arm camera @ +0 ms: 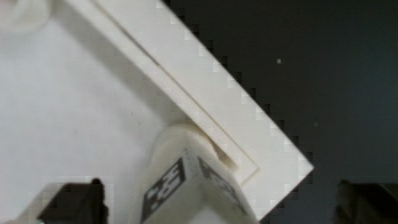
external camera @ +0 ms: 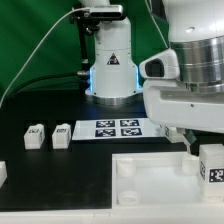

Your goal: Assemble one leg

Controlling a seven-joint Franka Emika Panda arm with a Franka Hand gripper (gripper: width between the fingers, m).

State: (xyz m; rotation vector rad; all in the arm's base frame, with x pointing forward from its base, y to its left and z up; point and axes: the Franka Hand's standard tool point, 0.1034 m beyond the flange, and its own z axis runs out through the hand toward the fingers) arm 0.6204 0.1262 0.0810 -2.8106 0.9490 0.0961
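Note:
A leg [external camera: 212, 165], a small white block with a black-and-white tag, stands at the corner of the large white square panel [external camera: 150, 172] at the exterior view's right. In the wrist view the leg [arm camera: 183, 180] lies against the panel's [arm camera: 71, 110] edge, between my two dark fingertips. My gripper [arm camera: 217, 207] is open, with its fingers wide apart on either side of the leg and not touching it. In the exterior view only one finger [external camera: 187, 147] shows beside the leg; the other is out of view past the right edge. Two more legs [external camera: 35, 135] [external camera: 62, 135] lie at the left.
The marker board [external camera: 118, 127] lies behind the panel, in front of the robot base [external camera: 108, 70]. Another white part [external camera: 3, 172] shows at the left edge. The black table [external camera: 60, 185] surrounds the panel. A green curtain is at the back.

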